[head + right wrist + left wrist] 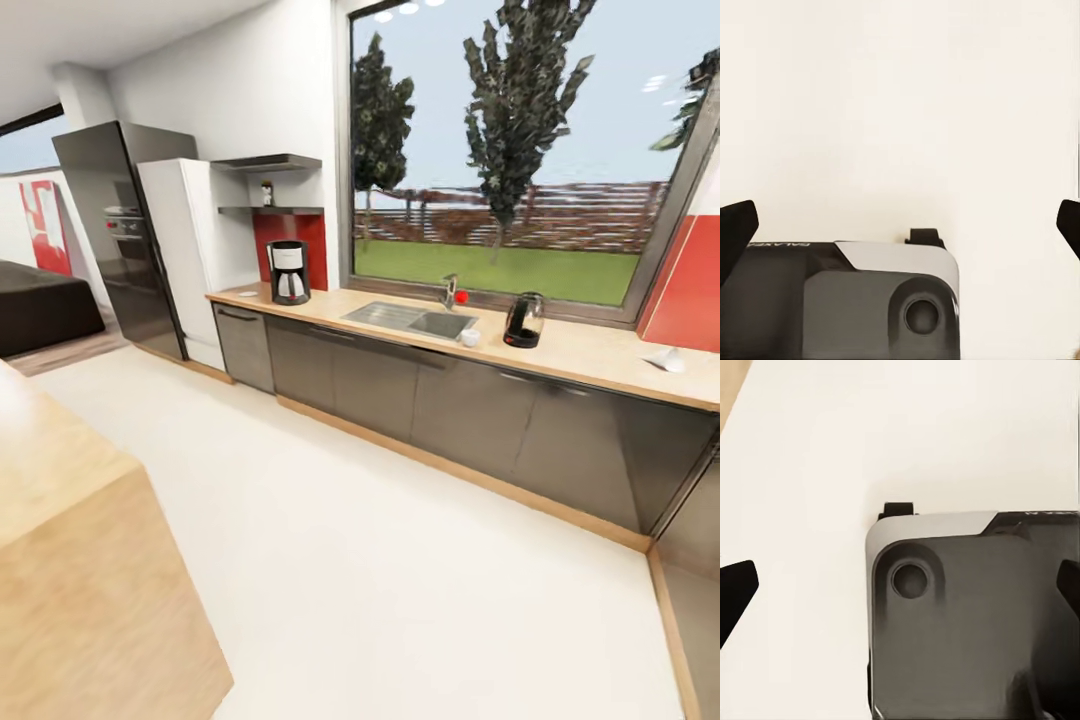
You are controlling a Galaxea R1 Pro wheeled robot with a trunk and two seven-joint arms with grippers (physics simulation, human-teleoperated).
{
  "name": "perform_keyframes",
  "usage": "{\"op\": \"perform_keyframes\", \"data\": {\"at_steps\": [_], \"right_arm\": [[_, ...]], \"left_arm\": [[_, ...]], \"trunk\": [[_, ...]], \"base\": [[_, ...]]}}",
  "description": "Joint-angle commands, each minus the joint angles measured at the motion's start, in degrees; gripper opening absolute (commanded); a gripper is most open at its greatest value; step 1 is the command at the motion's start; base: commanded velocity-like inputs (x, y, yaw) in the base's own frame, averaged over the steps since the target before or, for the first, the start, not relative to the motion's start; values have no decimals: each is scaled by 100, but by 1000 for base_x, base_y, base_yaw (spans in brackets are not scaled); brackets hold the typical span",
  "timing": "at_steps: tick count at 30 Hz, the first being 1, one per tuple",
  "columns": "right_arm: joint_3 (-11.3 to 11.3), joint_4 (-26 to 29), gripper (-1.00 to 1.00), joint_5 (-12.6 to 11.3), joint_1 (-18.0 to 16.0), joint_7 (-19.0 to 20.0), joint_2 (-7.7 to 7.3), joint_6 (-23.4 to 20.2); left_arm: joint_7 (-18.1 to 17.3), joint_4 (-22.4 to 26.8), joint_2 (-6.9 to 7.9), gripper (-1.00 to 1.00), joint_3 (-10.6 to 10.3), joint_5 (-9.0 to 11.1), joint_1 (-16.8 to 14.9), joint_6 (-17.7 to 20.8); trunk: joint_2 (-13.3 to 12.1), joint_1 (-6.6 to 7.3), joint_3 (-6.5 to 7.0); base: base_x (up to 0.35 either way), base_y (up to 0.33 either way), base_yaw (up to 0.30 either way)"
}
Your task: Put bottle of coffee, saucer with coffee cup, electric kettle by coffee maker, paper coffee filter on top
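On countertop (pixel 590 352): coffee maker (pixel 289 271) (lettering unreadable)

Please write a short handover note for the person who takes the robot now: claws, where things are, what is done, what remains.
Left claw and right claw: open, empty, over the floor.
On the countertop: coffee maker at the left end, kettle and cup by the sink, filter far right, saucer left of the coffee maker.
Coffee bottle is on the shelf.
Done: only the coffee maker and saucer are placed.

Left pincer (pixel 900 589) and right pincer (pixel 900 225), both spread wide, empty.
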State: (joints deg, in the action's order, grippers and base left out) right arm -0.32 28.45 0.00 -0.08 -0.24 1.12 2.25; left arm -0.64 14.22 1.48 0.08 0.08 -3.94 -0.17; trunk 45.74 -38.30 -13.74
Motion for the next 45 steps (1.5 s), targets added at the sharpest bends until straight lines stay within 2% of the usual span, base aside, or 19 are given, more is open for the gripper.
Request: {"op": "perform_keyframes", "data": {"at_steps": [1,39,42,45], "right_arm": [[-3,3,100,0,-1,-3,0,12],[-9,3,100,-2,-1,-3,-15,11],[-13,153,100,-14,-2,-3,-59,32],[-18,735,100,-17,-5,-3,-118,146]], "left_arm": [[-10,2,3,100,1,1,-1,-3],[-5,38,22,100,1,1,-9,-8],[26,109,41,100,12,1,-137,7],[41,135,68,100,30,-11,-505,21]], "trunk": [[-36,22,8],[-1561,856,546],[-1681,922,588],[-1801,988,624]], "base": [[0,0,-259],[0,0,-259],[0,0,-252],[0,0,-200]]}}
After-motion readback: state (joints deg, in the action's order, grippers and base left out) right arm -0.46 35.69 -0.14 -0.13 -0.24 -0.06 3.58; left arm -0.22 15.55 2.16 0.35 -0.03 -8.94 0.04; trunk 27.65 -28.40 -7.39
